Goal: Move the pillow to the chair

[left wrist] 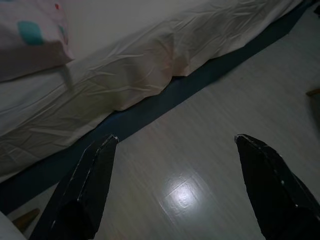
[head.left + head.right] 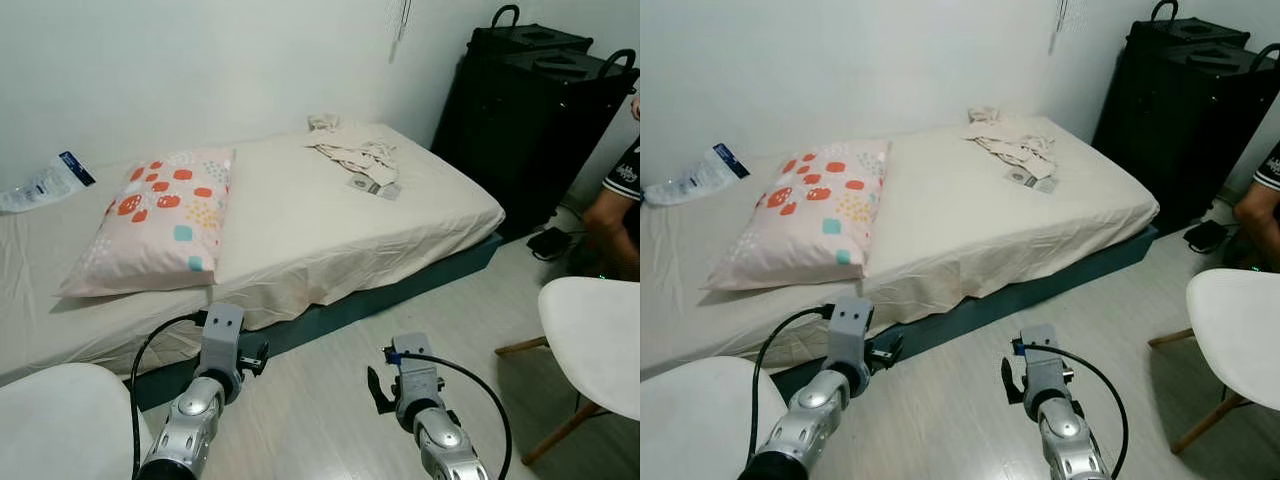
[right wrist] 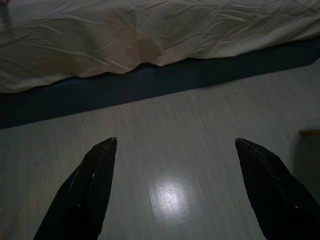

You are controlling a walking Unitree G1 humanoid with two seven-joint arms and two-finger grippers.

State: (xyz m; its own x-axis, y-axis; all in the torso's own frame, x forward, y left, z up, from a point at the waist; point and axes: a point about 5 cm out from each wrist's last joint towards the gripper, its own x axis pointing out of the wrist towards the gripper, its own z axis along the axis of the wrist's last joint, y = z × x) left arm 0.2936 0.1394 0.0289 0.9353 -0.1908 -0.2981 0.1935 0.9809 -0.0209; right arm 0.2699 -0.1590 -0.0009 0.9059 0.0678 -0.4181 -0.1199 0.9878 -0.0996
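Left gripper (image 1: 175,145): fingers spread wide, holding nothing; it hangs over the floor (image 2: 330,400) just short of the bed edge, pointing at the bed, so it looks set to reach for the pillow.
Right gripper (image 3: 175,145): fingers likewise wide apart and empty, over the floor nearer the middle, aimed at the bed's dark base (image 3: 150,82).
Pillow (image 2: 155,220): pink with red and teal spots, lying flat on the left part of the bed, its near corner close to the bed edge, just beyond the left gripper; untouched.
Bed (image 2: 300,250): low, cream sheet draped over the near side; crumpled cloth (image 2: 350,150) at the far right, a plastic packet (image 2: 45,180) at the far left by the wall.
Chair (image 2: 595,340): white seat on wooden legs, near right, well apart from the pillow; likely the target. Another white seat (image 2: 60,420) sits near left.
Person (image 2: 620,210): at the far right, beside a black case (image 2: 530,90).
Stage: approach, judging by both arms low and empty.
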